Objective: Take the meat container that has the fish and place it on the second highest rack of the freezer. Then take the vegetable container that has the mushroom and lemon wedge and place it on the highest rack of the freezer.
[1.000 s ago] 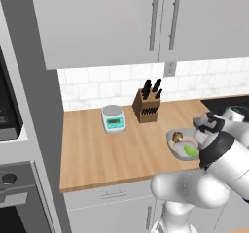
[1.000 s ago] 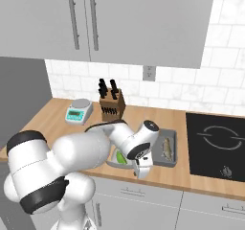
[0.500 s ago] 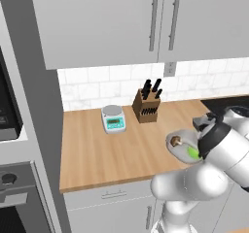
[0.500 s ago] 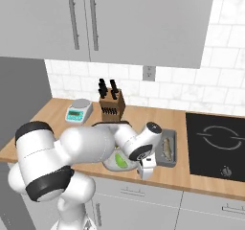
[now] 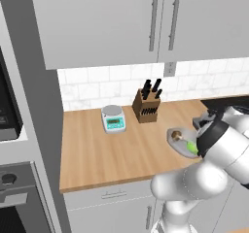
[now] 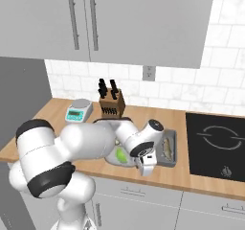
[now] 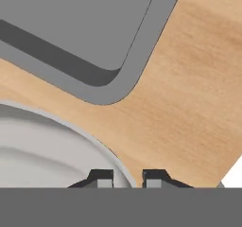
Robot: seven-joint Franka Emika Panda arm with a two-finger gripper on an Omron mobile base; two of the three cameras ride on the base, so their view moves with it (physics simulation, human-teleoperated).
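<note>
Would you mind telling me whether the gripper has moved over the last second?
Yes. In the right base view the gripper has shifted slightly right and a little up, still beside the vegetable container, whose rim its fingertips now straddle.

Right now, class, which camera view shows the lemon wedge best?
The right base view: the lemon wedge lies bright green in the dish, just left of the arm's wrist. The left base view shows only a green sliver beside the arm. In the hand view the dish's rim appears without it.
</note>
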